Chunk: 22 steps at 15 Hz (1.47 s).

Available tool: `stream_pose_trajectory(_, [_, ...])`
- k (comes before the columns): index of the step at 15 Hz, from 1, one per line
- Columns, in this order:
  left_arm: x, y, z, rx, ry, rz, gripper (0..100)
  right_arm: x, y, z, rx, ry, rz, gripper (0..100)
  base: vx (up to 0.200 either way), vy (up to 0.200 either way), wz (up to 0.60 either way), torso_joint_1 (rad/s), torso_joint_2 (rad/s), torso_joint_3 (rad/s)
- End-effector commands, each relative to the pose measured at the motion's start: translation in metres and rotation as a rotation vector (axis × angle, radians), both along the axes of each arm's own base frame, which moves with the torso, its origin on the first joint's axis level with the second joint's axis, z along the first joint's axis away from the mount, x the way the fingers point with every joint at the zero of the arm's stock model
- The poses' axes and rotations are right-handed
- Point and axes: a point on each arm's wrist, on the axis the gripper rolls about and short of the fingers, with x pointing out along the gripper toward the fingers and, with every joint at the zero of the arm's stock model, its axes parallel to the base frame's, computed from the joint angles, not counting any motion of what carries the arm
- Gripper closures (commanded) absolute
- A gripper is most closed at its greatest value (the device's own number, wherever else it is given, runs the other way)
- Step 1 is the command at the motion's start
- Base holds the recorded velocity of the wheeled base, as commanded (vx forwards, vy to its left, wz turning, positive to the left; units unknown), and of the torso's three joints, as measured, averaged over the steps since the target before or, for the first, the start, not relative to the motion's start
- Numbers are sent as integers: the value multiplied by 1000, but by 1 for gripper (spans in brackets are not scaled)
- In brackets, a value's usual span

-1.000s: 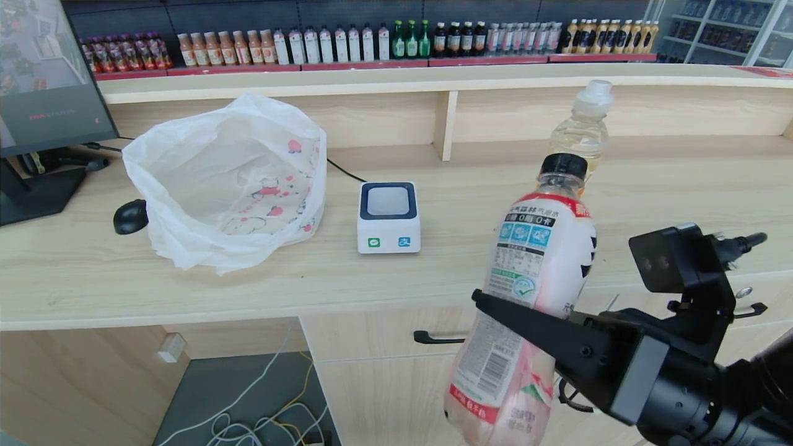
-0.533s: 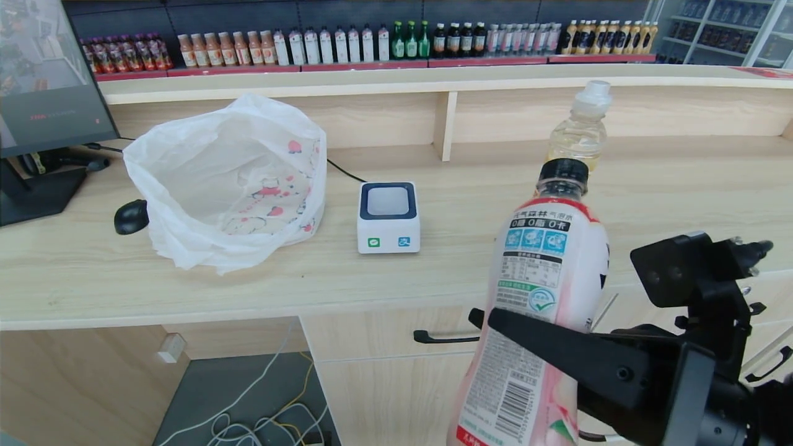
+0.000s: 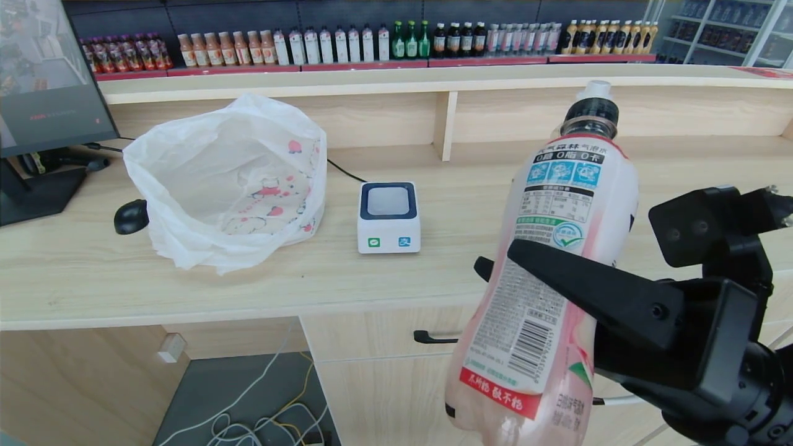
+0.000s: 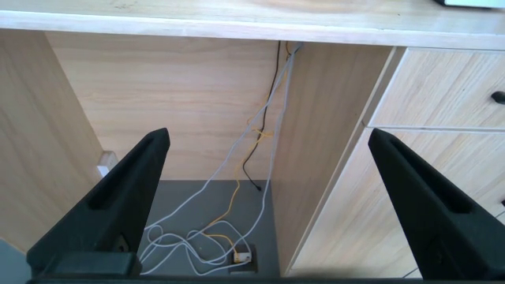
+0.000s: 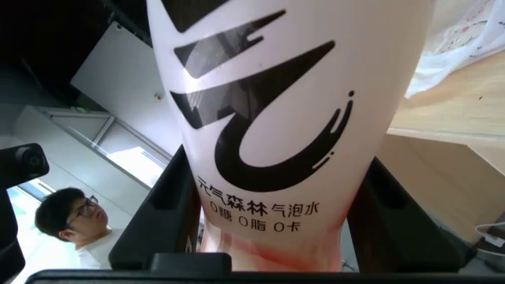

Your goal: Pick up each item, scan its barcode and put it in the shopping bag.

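My right gripper (image 3: 545, 282) is shut on a pink-and-white drink bottle (image 3: 545, 266) with a black cap, held in the air in front of the counter at the right, its barcode facing the head camera. The right wrist view shows the bottle (image 5: 264, 118) close up between the fingers. A white barcode scanner (image 3: 388, 217) sits mid-counter. The white shopping bag (image 3: 229, 179) stands open to the scanner's left. Behind the held bottle, the white cap of a yellow drink bottle (image 3: 593, 90) peeks out. My left gripper (image 4: 268, 205) hangs open in front of the counter, higher than its top, over a floor with cables.
A monitor (image 3: 49, 80) and a black mouse (image 3: 130, 217) are at the counter's left end. A raised shelf with a divider (image 3: 445, 124) runs along the back. Drawers with a black handle (image 3: 437, 337) lie under the counter (image 3: 433, 272). Shelves of bottles line the far wall.
The right gripper has lifted the pink bottle and carried it nearer the camera; it now covers most of the yellow bottle behind. Bag and scanner have not moved.
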Motion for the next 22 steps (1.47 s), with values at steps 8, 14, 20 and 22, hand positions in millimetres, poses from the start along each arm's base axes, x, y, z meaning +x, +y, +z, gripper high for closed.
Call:
stream_pose_trajectory(8, [0, 0, 0, 0, -1, 0, 0, -2, 4, 3, 10, -10, 19, 100, 0, 0, 0, 0, 0, 0])
stream_pose_trajectory(14, [0, 0, 0, 0, -1, 0, 0, -3, 4, 4, 7, -25, 13, 100, 0, 0, 0, 0, 0, 0])
stream_pose_trajectory(20, [0, 0, 0, 0, -1, 0, 0, -3, 3, 1, -30, -92, -24, 100, 0, 0, 0, 0, 0, 0])
stream_pose_trajectory(22, [0, 0, 0, 0, -1, 0, 0, -2, 3, 0, -47, -124, -42, 100, 0, 0, 0, 0, 0, 0])
